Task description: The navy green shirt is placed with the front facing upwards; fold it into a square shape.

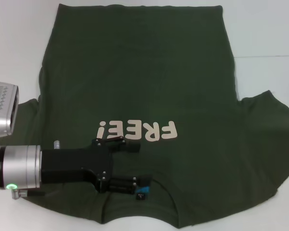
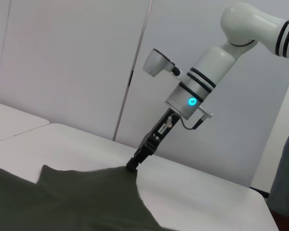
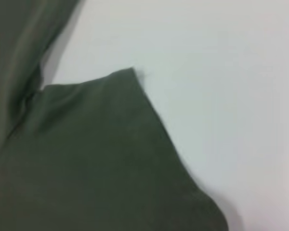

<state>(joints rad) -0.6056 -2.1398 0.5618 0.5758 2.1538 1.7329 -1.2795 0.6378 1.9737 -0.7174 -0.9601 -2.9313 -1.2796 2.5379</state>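
Observation:
The navy green shirt (image 1: 144, 86) lies spread front-up on the white table (image 1: 265, 29), with cream "FREE!" lettering (image 1: 137, 130) on the chest and a small blue-and-black label (image 1: 143, 191) at the collar. My left gripper (image 1: 131, 166) reaches in from the left, low over the chest just beside the collar. It is open, one finger (image 1: 127, 147) under the lettering and the other by the label. My right gripper (image 2: 134, 162) is outside the head view. The left wrist view shows its tip at the edge of a sleeve (image 2: 86, 192). The right wrist view shows a sleeve, part of the shirt's body and bare table.
Bare white tabletop (image 3: 221, 96) surrounds the sleeve on the right. A seam in the table (image 1: 265, 57) runs along the far right. White wall panels (image 2: 77, 62) stand behind the table.

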